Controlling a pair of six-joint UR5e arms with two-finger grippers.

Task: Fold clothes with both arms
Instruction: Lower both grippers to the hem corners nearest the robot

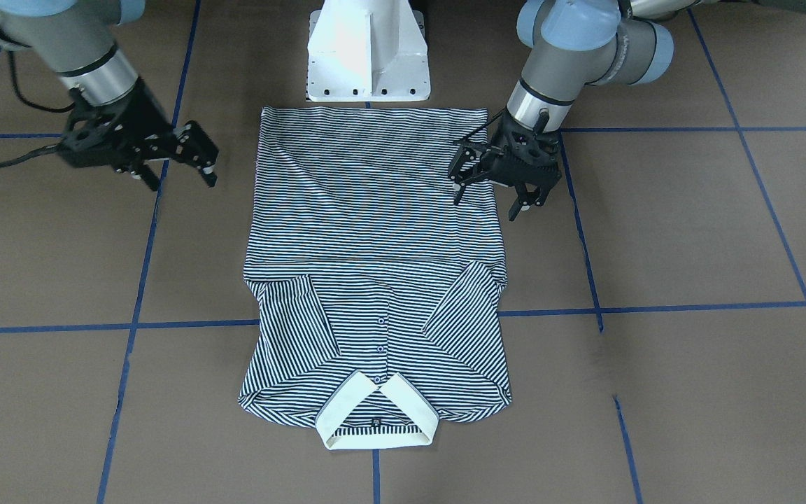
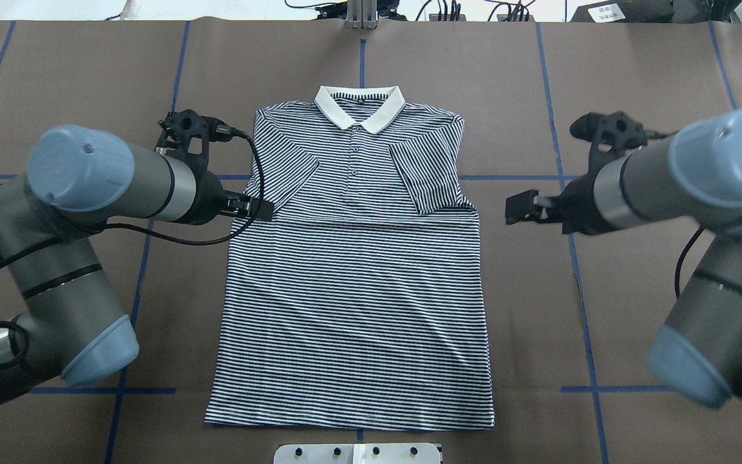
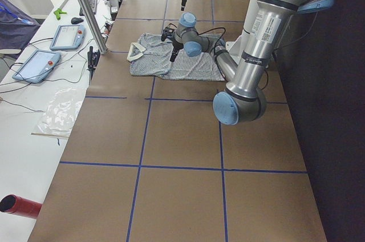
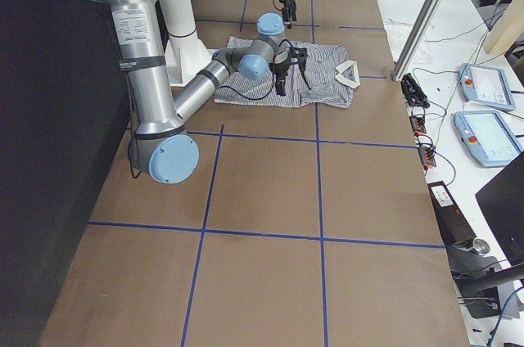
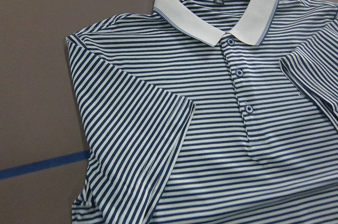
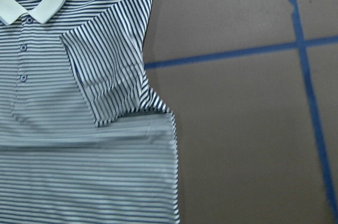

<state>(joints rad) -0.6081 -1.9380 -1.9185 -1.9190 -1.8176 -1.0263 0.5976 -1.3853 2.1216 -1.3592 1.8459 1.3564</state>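
Note:
The striped polo shirt (image 1: 375,210) (image 2: 351,290) lies flat and face up on the brown table, its cream collar (image 2: 359,113) at the far side from my base. Both short sleeves are folded in over the chest, and a crease runs across just below them. My left gripper (image 1: 487,204) (image 2: 260,209) hovers open over the shirt's left side edge near the sleeve, with nothing between its fingers. My right gripper (image 1: 182,182) (image 2: 514,209) stands open beside the shirt's right edge, clear of the cloth. The wrist views show the shirt (image 5: 211,129) (image 6: 79,155) but no fingers.
The white pedestal base (image 1: 368,56) stands just behind the shirt's hem. Blue tape lines (image 1: 130,325) cross the brown table cover. A side bench with control tablets (image 3: 57,36) and a metal post (image 3: 85,8) borders the table's far side.

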